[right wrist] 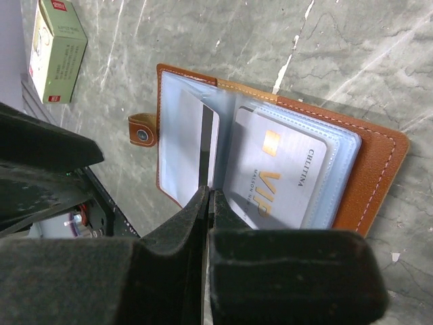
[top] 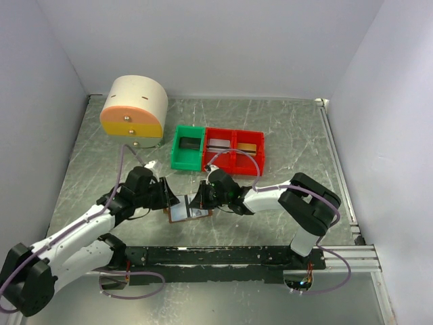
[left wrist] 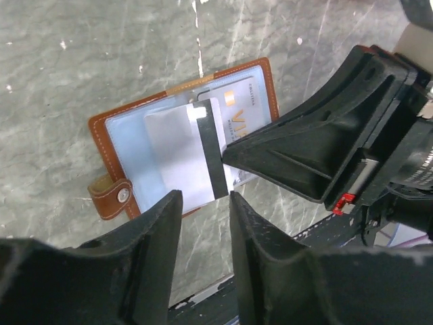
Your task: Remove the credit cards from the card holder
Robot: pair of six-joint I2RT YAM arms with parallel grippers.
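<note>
Room over the holder is tight. The left claw hangs at its left side, fingers parted. The right claw, closed, reaches in from the right, its tip meeting the striped card. The holder's left flap and tab lie uncovered. A box lies beyond the tab side. Behind, the green bin and red bin wall off the middle, and the drawer unit blocks the far left corner. The rail lines the near edge. Open worktop lies at far right and along the left wall.
</note>
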